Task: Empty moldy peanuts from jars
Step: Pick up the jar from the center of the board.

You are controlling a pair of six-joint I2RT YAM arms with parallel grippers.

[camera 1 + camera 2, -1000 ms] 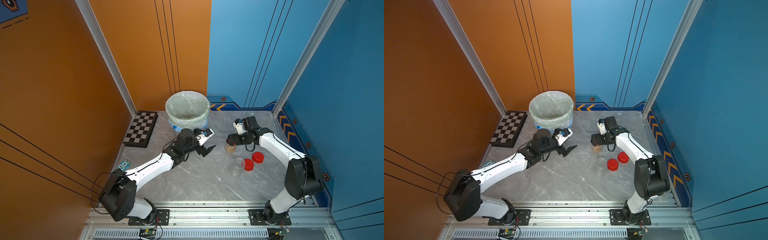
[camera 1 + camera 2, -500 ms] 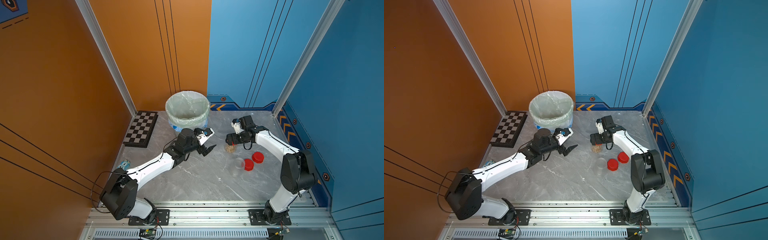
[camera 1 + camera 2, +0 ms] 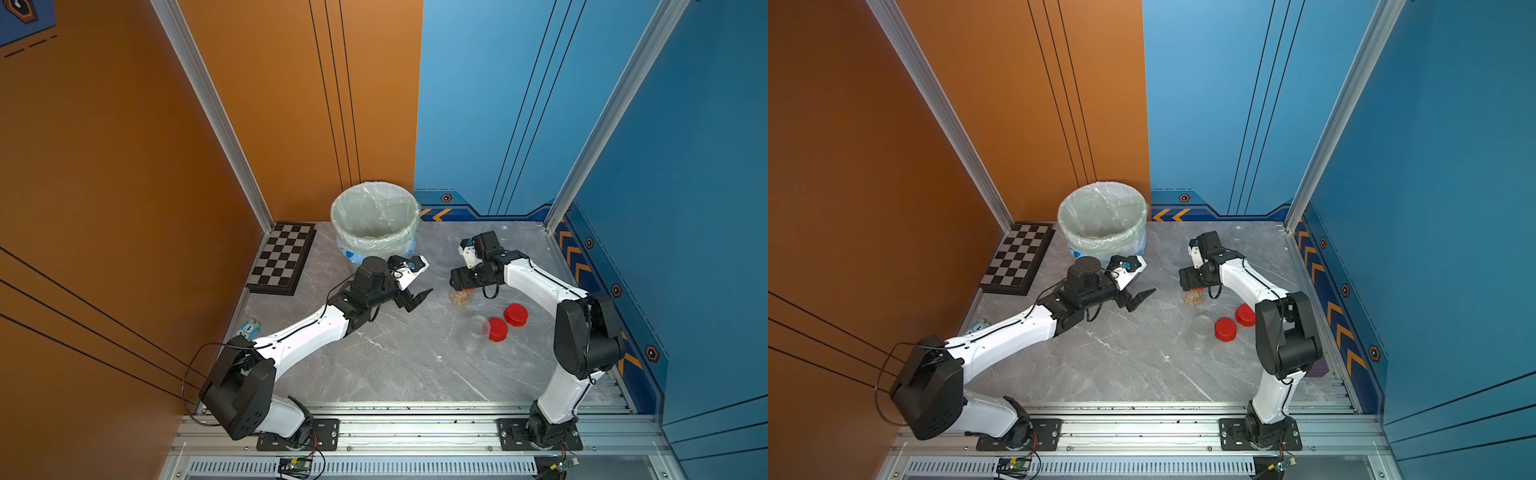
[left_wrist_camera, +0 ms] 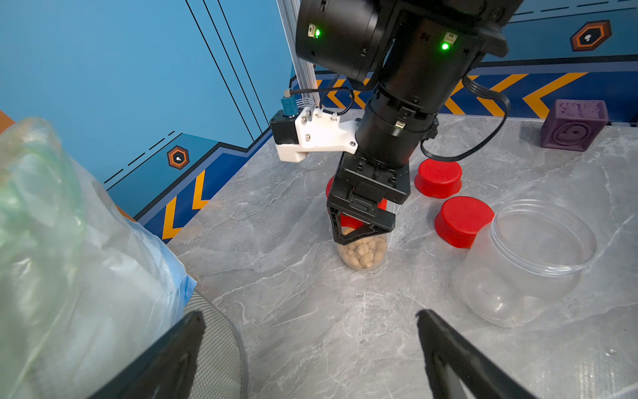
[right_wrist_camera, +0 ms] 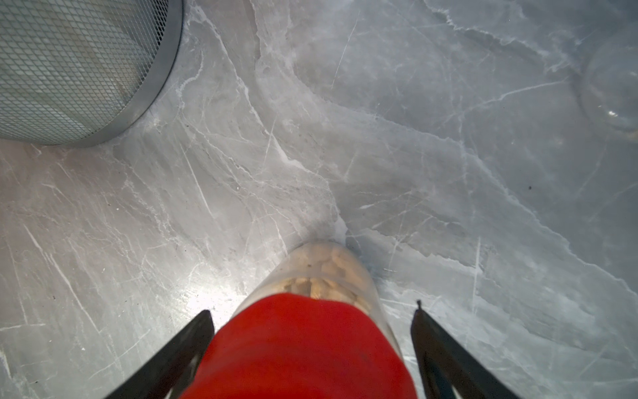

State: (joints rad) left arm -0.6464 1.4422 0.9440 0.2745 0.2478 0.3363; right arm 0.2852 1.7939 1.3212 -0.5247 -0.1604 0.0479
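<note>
Progress: emptied jar (image 3: 478, 328) standing beside two loose lids (image 3: 497, 329) right of table's middle | capped jar (image 3: 461, 297) holding peanuts (image 4: 362, 254) | right gripper (image 5: 312, 308) straddling its lid (image 5: 303, 349), jaws apart | left gripper (image 4: 308, 313) hanging spread.

**Two-tone booth, grey marble bench**

Orange wall panels (image 3: 124, 166) meet blue wall panels (image 3: 478, 104) at a seam behind the bench, both with thin dark lines. Slanted aluminium posts (image 3: 216, 124) at the corners. Dark-blue skirting carries orange chevrons (image 3: 434, 214) and hexagon badges (image 3: 446, 198). Bench (image 3: 395, 365) is grey marble with white veins and one glare patch (image 5: 207, 297). Aluminium rail (image 3: 415, 424) along the front. Light is even.
</note>
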